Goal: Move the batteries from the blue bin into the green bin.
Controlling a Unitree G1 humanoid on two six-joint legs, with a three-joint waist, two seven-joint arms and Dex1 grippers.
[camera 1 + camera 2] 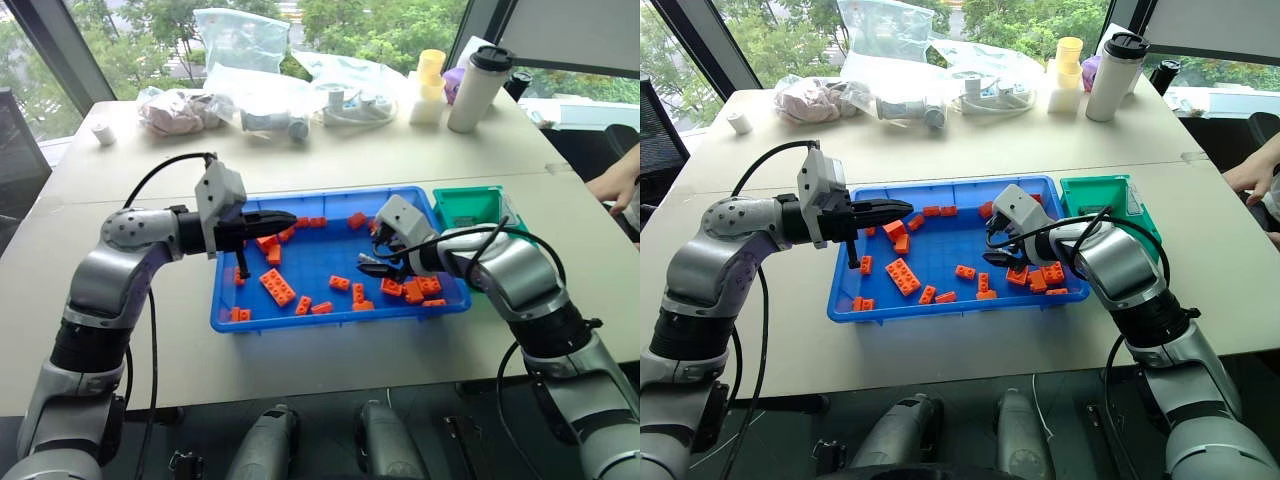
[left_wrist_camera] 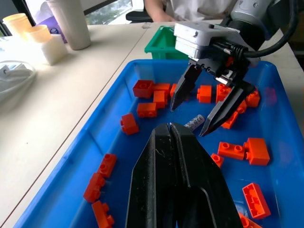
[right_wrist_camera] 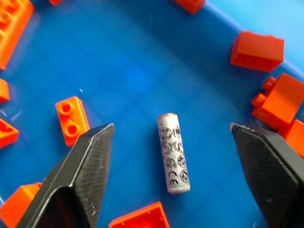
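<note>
Tabletop (image 1: 330, 350): blue bin (image 1: 330, 318)
Battery (image 3: 173, 160): between right gripper (image 3: 173, 175) fingers, axis crosswise to their gap
Right fingers: apart
Left gripper (image 1: 285, 217): fingers together

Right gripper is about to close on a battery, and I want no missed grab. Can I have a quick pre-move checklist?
1. Right gripper jaws open: ok.
2. Battery lies between the fingers: ok.
3. Battery free of orange bricks: ok.
4. Battery already touched by a finger: no, ok.
5. Left gripper shut, apart from the battery: ok.
6. Green bin has room: ok.
</note>
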